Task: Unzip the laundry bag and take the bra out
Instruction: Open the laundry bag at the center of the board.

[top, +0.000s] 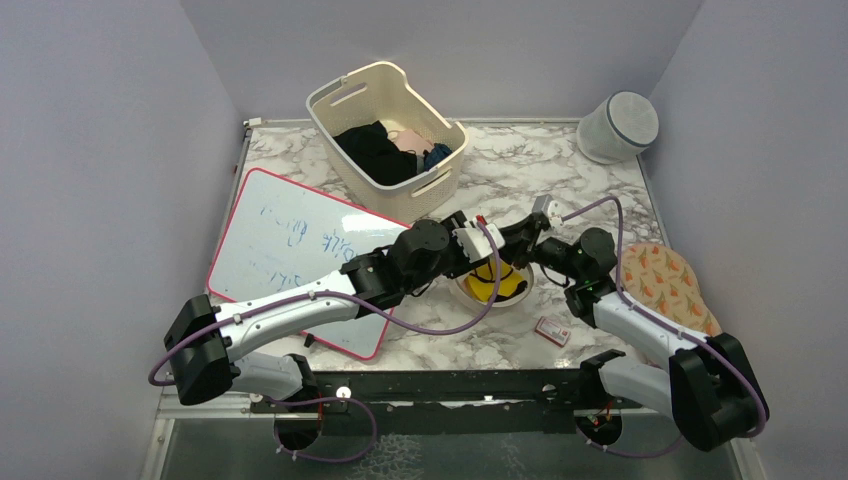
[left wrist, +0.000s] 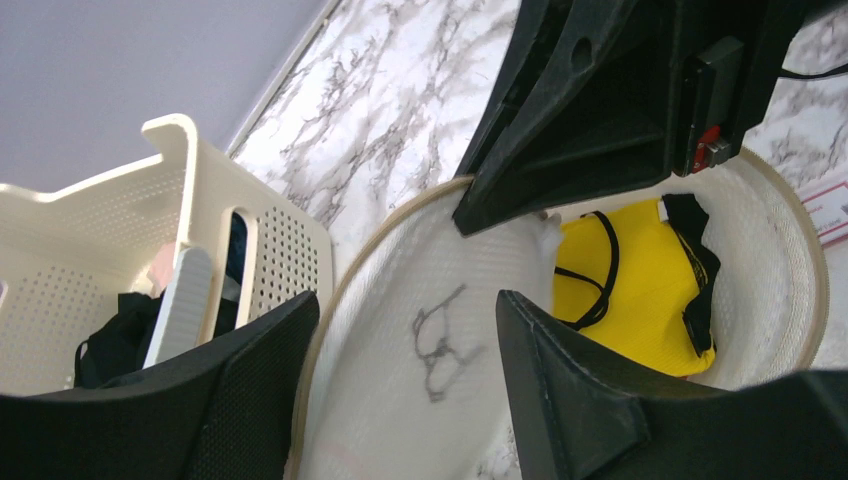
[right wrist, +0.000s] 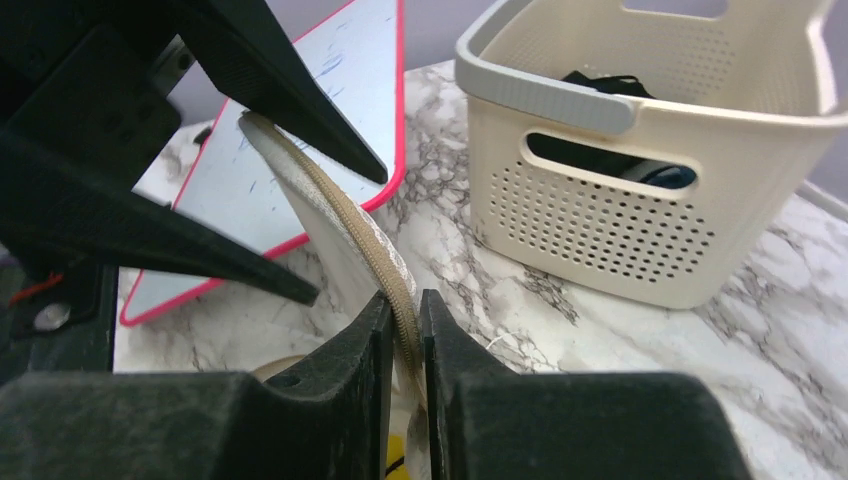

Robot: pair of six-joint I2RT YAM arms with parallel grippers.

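We see the laundry bag (top: 521, 298) just below and right of centre in the top view, a round, squat cream mesh drum on the marble. It is unzipped. Its flat top (left wrist: 390, 300), printed with a small dark bra outline (left wrist: 440, 340), is swung up off the body and stands nearly on edge. In the right wrist view its beige zip tape (right wrist: 375, 250) arches up through the middle of the frame. Inside the open pouch, centre right of the left wrist view, lies the bra (left wrist: 630, 300), bright yellow with black straps, against the mesh wall.

White, black-jointed left arm (top: 290, 312) and right arm (top: 640, 325) carry purple cables (top: 440, 327).
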